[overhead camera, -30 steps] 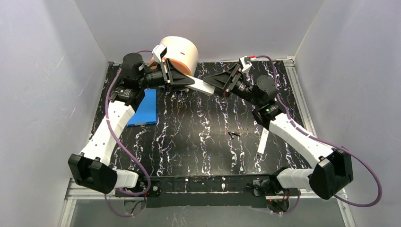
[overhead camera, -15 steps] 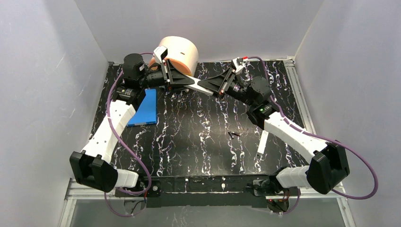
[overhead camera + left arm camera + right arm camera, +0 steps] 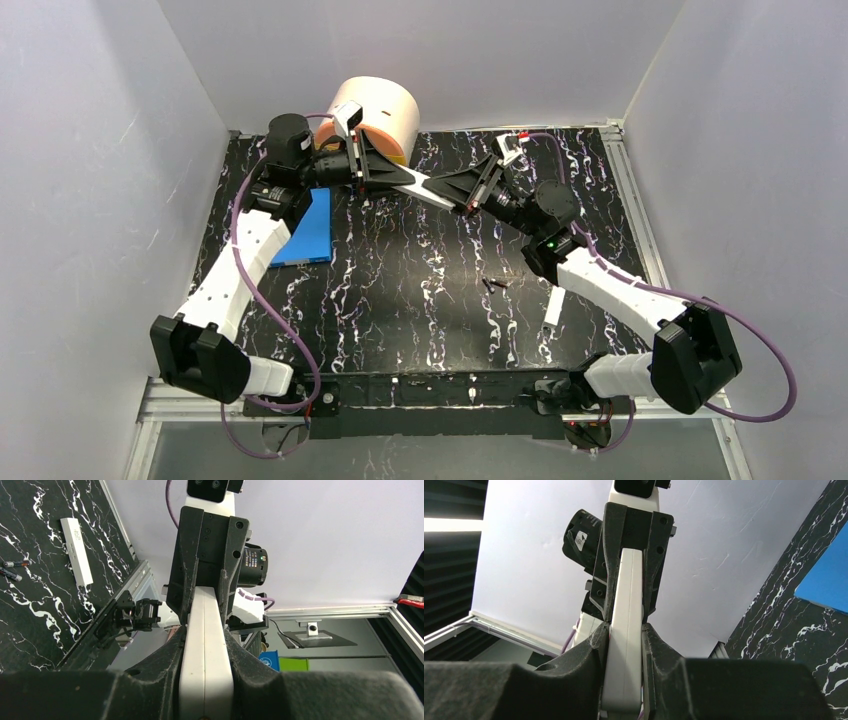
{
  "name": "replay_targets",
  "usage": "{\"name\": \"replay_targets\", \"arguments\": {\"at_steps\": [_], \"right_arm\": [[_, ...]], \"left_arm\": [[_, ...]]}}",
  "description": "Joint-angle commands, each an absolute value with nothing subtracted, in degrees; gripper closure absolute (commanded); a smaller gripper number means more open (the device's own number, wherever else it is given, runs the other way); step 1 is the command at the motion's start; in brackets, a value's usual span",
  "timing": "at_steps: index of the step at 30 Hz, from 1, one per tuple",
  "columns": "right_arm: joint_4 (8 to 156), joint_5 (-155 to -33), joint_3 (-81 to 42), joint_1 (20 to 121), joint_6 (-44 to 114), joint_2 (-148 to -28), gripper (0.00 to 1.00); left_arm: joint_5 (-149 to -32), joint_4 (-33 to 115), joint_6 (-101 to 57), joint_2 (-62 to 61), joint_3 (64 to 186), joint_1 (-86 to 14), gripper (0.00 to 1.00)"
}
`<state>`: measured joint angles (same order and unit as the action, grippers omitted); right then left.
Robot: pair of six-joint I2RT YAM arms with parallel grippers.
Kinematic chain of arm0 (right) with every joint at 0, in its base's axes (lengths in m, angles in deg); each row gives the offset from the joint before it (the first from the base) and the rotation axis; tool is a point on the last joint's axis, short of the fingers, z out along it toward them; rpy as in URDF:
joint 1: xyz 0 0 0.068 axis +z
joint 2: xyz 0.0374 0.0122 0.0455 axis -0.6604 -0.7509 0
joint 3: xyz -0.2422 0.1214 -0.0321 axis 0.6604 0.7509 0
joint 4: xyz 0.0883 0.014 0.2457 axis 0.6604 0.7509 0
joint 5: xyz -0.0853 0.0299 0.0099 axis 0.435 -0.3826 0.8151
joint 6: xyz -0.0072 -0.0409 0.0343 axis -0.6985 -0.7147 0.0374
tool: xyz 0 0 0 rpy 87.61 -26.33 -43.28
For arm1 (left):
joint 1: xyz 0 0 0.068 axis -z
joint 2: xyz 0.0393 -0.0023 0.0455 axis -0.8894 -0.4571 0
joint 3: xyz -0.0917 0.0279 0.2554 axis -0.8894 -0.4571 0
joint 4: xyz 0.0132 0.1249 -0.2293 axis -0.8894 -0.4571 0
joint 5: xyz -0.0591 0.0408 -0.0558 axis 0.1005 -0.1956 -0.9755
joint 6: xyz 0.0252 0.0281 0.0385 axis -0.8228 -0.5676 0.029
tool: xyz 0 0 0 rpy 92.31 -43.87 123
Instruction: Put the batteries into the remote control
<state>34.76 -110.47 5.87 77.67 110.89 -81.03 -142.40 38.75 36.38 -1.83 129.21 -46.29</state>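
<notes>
Starting at the near edge, the two arm bases sit on a metal rail (image 3: 470,400) in front of a black table (image 3: 400,300) veined with white marbling. A little farther in, right of centre, the two batteries (image 3: 494,284) lie loose on the table, close together. Just to their right rests a long plain white bar (image 3: 553,305), partly under the right arm. Across on the left side a flat blue slab (image 3: 307,228) lies beside the left arm.

Farther back, both arms meet above the table. The left end effector (image 3: 408,180) is pinching one end of the remote control (image 3: 436,191), and the right end effector (image 3: 462,197) is pinching the other end, so the white handset hangs between them, clear of the surface.

Behind them, at the table's far edge, stands a cream cylinder (image 3: 378,108) with an orange patch showing on it. Plain pale walls (image 3: 100,150) enclose the table on three sides.
</notes>
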Motion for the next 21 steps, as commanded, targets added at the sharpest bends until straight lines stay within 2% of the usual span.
{"name": "replay_targets", "arguments": {"at_steps": [1, 5, 8, 13, 21], "right_arm": [[34.7, -113.5, 6.2, 75.7, 108.3, -79.8, 0.67], [46.0, -112.3, 2.2, 75.8, 104.8, -80.6, 0.45], [48.8, -113.0, -0.4, 75.7, 105.0, -82.0, 0.38], [49.5, -113.0, -3.4, 75.7, 105.8, -83.5, 0.37], [56.7, -111.5, -4.4, 75.7, 105.2, -82.3, 0.44]], "left_arm": [[-141.7, 42.3, 39.3, 0.1, 129.8, -49.7, 1.0], [-141.1, 40.5, 37.4, 0.9, 127.4, -49.7, 1.0], [-141.3, 41.2, 37.7, 1.2, 125.9, -49.6, 1.0], [-141.3, 39.5, 36.3, 1.1, 125.4, -49.5, 1.0], [-139.3, 30.0, 28.9, -0.1, 127.8, -49.5, 1.0]]}}
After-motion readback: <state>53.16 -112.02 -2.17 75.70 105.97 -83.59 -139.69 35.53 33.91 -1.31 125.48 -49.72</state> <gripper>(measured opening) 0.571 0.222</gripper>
